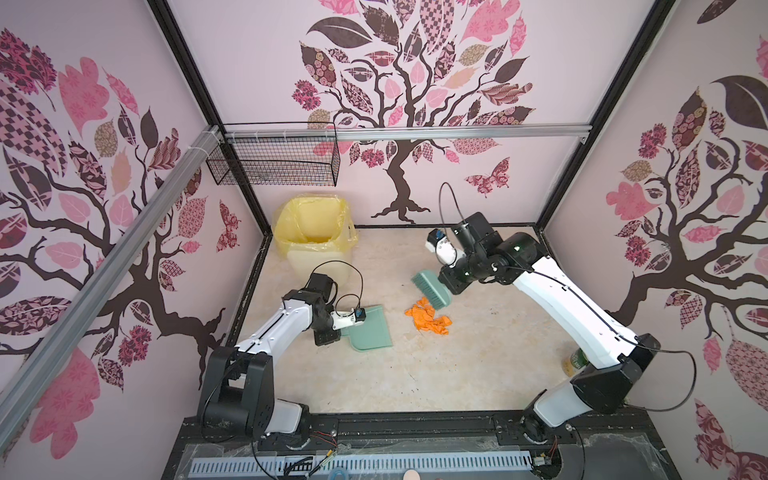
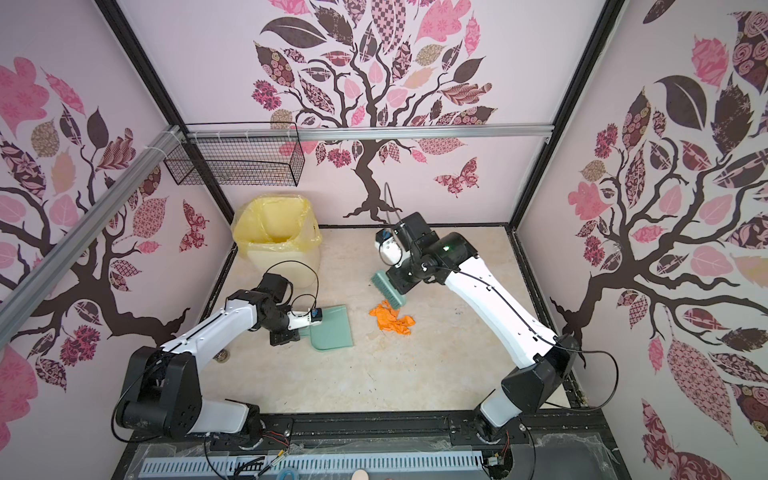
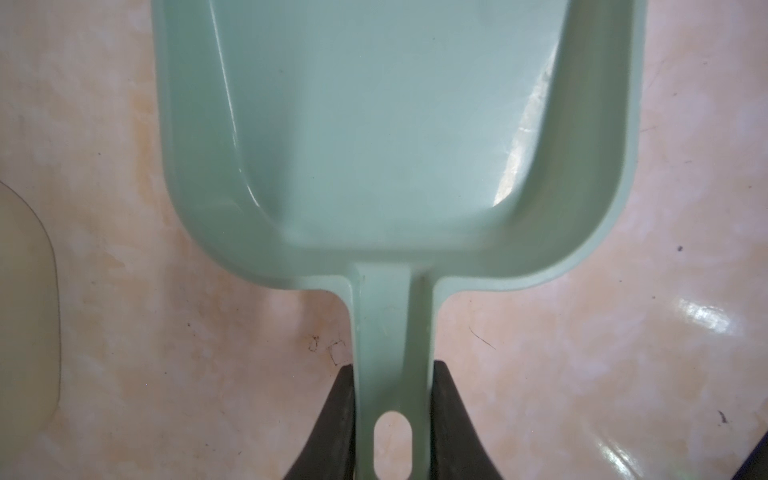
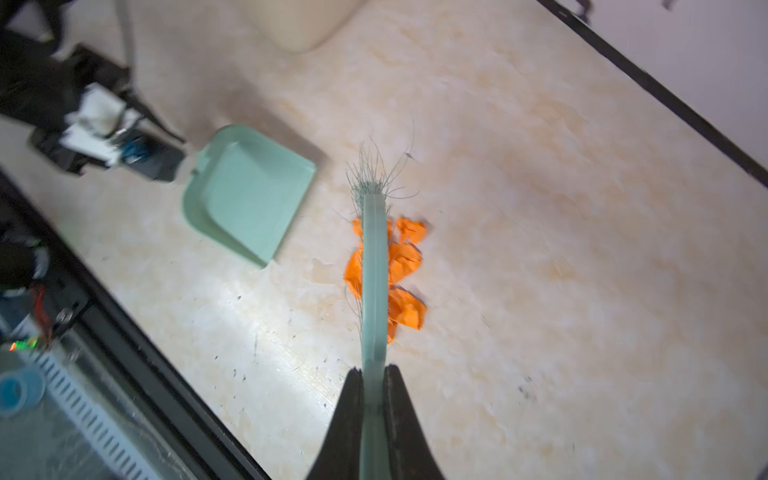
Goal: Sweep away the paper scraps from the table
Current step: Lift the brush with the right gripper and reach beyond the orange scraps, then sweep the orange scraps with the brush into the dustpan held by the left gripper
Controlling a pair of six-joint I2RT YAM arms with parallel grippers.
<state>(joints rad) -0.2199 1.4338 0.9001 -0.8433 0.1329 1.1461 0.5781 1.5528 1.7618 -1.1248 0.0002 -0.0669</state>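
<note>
Nothing is swept up yet: the paper scraps (image 1: 428, 318) lie mid-frame on the table (image 1: 415, 382), right of the empty dustpan (image 1: 370, 332) the left gripper (image 3: 392, 374) clamps, below the brush (image 1: 430, 289) the right gripper (image 4: 374, 374) grips.

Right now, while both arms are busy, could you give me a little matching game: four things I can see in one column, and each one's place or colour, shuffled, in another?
Things:
1. dustpan
2. brush
3. paper scraps
4. bin

Place or state:
A. orange heap lying on the table
B. yellow-lined, standing at the far left
C. handle clamped in the left gripper
D. held in the right gripper

Pairs: 1-C, 2-D, 3-A, 4-B
</note>
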